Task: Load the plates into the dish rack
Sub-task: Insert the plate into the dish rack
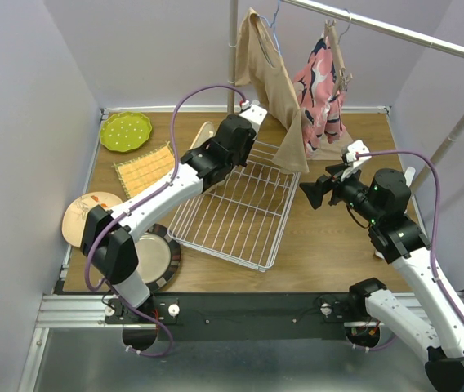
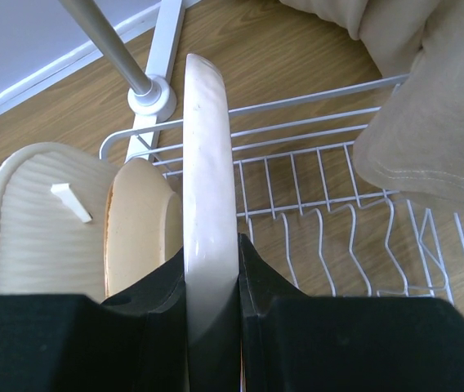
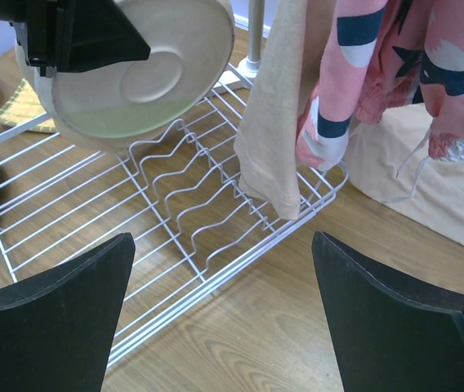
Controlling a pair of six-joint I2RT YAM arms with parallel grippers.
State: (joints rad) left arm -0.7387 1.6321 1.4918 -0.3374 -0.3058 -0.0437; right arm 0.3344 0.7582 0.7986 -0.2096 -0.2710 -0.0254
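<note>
Left gripper (image 2: pixel 211 278) pinches a cream plate (image 2: pixel 209 163) above the dish rack (image 1: pixel 240 212); two plates (image 2: pixel 138 220) racked, three plates (image 1: pixel 125 131) waiting; right gripper (image 3: pixel 222 245) gapes empty.

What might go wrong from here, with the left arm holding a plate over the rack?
The left gripper pinches the cream plate by its rim; it might slip or twist. It hangs close beside the tan plate already racked and could knock it. The beige garment hanging over the dish rack may snag.
</note>
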